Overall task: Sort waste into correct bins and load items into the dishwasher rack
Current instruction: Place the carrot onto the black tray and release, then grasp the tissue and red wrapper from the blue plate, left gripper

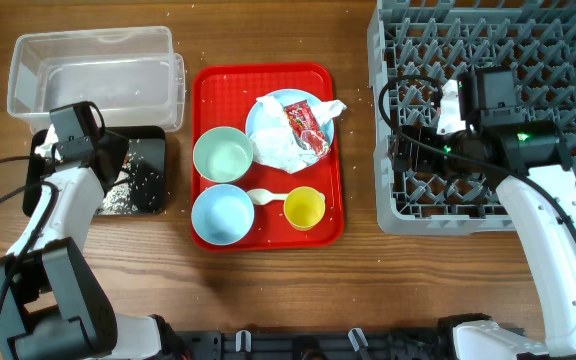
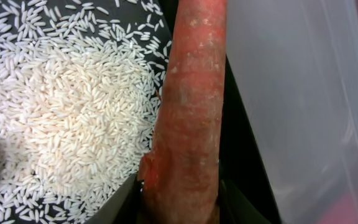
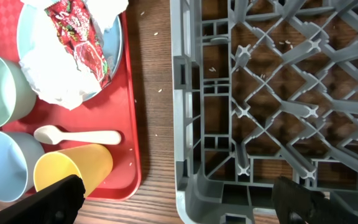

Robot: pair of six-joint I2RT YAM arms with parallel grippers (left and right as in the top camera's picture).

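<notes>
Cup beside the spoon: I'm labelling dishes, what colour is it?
The cup is yellow, clearest in the right wrist view.

A wooden surface (image 1: pixel 358 280) of warm mid-brown fills the overhead view, its grain running in long streaks from left to right, with darker and lighter bands side by side. The light is soft and even and falls from above, so the shadows on the wood are short and faint-edged. Along the bottom edge of the overhead view a black rail (image 1: pixel 298 350) with small fittings lies against the wood.
</notes>
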